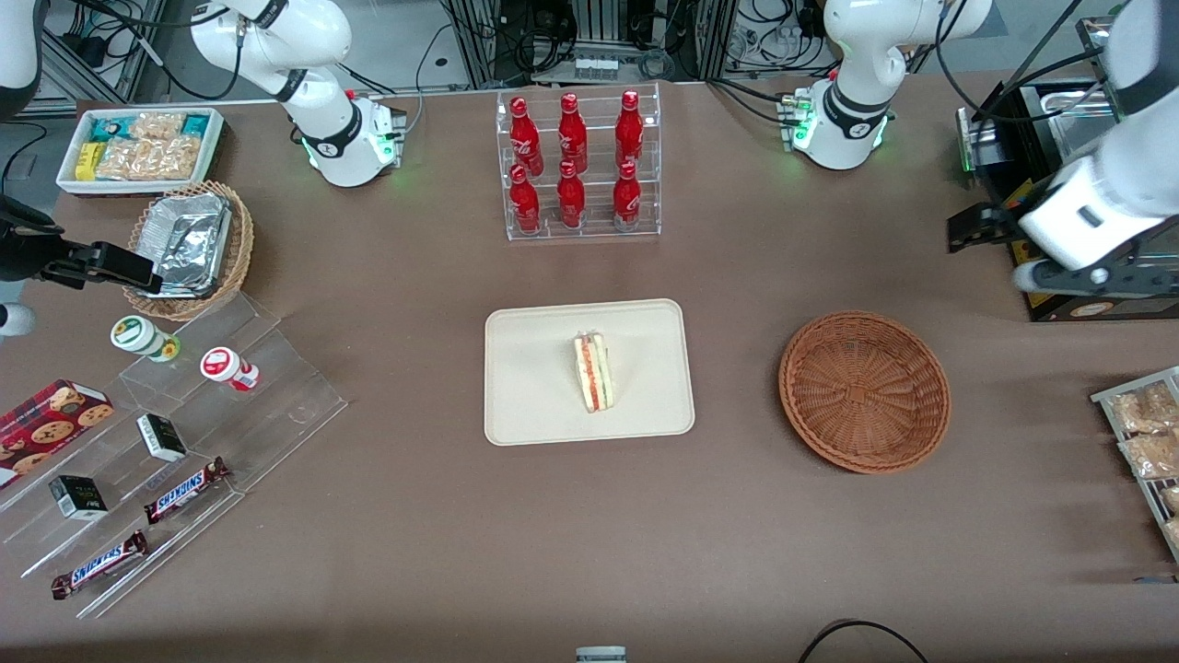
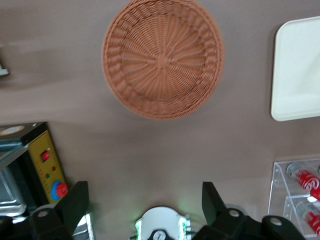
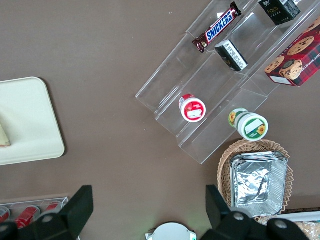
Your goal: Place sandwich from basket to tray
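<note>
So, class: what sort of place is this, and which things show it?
Probably a robotics lab mocked up as a snack counter: a bottle rack, snack bars on clear steps, and the sandwich on the tray. The open gripper hangs above bare table.

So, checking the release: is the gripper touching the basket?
Apart. Left wrist view: the open gripper hangs above bare table, clear of the basket.

A clear rack of red bottles (image 1: 577,166) stands mid-table, with a tan wicker basket of foil trays (image 1: 189,247) and stepped acrylic shelves of snacks (image 1: 175,460) toward the parked arm's end from it.
</note>
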